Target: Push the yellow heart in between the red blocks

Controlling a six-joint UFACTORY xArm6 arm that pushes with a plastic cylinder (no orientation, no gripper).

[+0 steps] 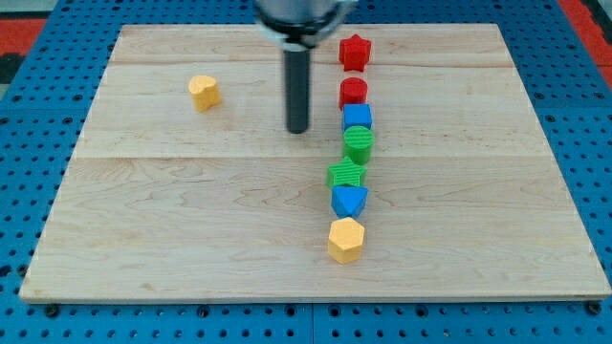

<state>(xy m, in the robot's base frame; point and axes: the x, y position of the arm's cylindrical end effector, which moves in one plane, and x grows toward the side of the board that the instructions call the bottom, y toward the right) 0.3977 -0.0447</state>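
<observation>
The yellow heart (204, 92) lies at the upper left of the wooden board (191, 220). A red star (355, 52) sits at the view's top right of centre, and a red cylinder (353, 92) lies just below it with a small gap between them. My tip (298, 130) is on the board, well to the right of the yellow heart and left of the red cylinder, touching no block.
Below the red cylinder runs a column of blocks: a blue cube (357, 118), a green cylinder (359, 144), a green star (346, 175), a blue triangle (349, 201) and a yellow hexagon (346, 239).
</observation>
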